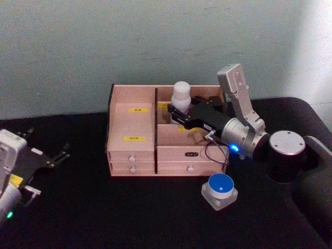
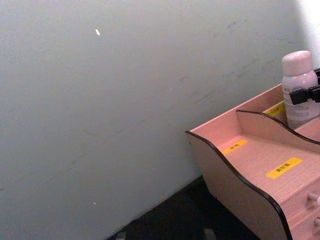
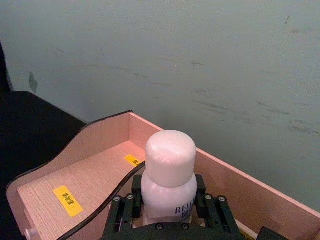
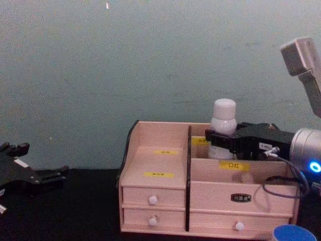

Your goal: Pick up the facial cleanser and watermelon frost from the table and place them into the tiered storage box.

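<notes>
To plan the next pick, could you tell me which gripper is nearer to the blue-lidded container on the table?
Right. The right gripper grips the white bottle at the tiered storage box's back, just behind the blue-lidded container; the left gripper sits far to its left.

Extended right end effector (image 1: 180, 113) clamping facial cleanser (image 1: 181, 93); left end effector (image 1: 46, 142) parked, fingers apart.

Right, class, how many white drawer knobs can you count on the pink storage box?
3. Upper left knob, lower left knob under it, and lower right knob, all on the tiered storage box front. None seems hidden.
</notes>
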Robot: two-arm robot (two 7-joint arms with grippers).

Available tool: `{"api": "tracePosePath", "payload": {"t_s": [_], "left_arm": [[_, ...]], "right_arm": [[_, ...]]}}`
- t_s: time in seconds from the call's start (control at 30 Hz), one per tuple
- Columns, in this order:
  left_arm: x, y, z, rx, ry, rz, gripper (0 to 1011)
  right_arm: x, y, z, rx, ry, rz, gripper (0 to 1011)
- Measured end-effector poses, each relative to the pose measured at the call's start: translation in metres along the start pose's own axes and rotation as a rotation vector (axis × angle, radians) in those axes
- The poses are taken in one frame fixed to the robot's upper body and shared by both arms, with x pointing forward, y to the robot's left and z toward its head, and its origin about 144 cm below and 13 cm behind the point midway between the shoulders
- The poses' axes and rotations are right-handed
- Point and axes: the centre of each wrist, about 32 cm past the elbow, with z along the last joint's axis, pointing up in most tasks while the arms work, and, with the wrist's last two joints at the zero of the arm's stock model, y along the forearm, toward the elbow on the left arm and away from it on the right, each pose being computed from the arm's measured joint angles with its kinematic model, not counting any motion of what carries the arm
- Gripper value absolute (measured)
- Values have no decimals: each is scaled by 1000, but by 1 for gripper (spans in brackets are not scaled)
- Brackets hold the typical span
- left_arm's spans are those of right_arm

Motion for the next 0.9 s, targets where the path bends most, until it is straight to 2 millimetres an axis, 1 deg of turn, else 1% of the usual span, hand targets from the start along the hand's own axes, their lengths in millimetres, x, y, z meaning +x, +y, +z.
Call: {"api": "tracePosePath", "payload": {"t_s": [0.47,0.5,0.53,0.6,0.63,0.73,0.77,0.8,0.83,0.87,0.9], "left_arm": [[0,0,0,0,0,0,1001],[0,0,0,0,0,0,1001],[0,0,0,0,0,0,1001],[0,0,0,0,0,0,1001],[0,0,0,0,0,0,1001],[0,0,0,0,0,0,1001],[0,0,0,0,0,0,1001],[0,0,0,0,0,0,1001],[0,0,0,0,0,0,1001],[0,0,0,0,0,0,1001],[0,0,0,0,0,0,1001]], "right_arm": [[0,0,0,3,-2,0,596],[0,0,0,3,-2,0,611],[0,0,0,4,-2,0,657],[0,0,0,4,-2,0,689],[0,0,0,4,-2,0,755],[0,0,0,4,-2,1,810],[0,0,0,4,-2,1,865],[0,0,0,5,-2,1,874],[0,0,0,5,-2,1,898],[0,0,0,5,-2,1,943],[0,0,0,5,-2,1,960]]}}
